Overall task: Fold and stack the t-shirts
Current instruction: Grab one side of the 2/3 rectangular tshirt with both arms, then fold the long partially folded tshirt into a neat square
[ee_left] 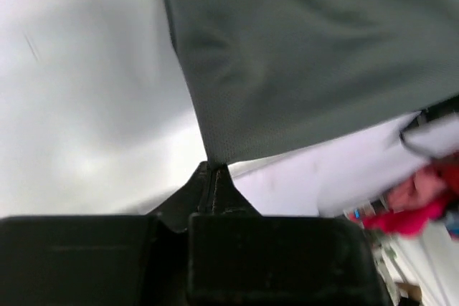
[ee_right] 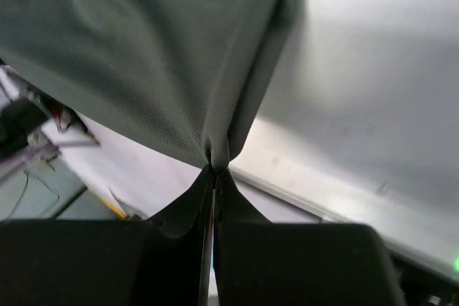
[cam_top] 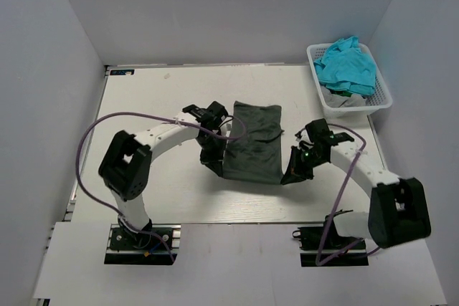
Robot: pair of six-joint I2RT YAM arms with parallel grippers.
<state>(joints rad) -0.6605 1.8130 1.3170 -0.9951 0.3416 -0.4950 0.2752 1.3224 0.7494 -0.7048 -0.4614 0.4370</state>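
Observation:
A dark charcoal-grey t-shirt (cam_top: 252, 142) lies in a narrow folded strip at the table's middle, its near edge lifted. My left gripper (cam_top: 214, 154) is shut on its near left corner; the wrist view shows the cloth (ee_left: 301, 55) pinched at the jaw tips (ee_left: 215, 170). My right gripper (cam_top: 292, 170) is shut on the near right corner, the cloth (ee_right: 158, 55) bunched at the jaw tips (ee_right: 216, 168). Bright turquoise-blue t-shirts (cam_top: 348, 66) are piled in the basket.
A white lattice basket (cam_top: 381, 97) stands at the back right corner of the table (cam_top: 158, 184). Purple cables loop from both arms. Grey walls close in the left, back and right sides.

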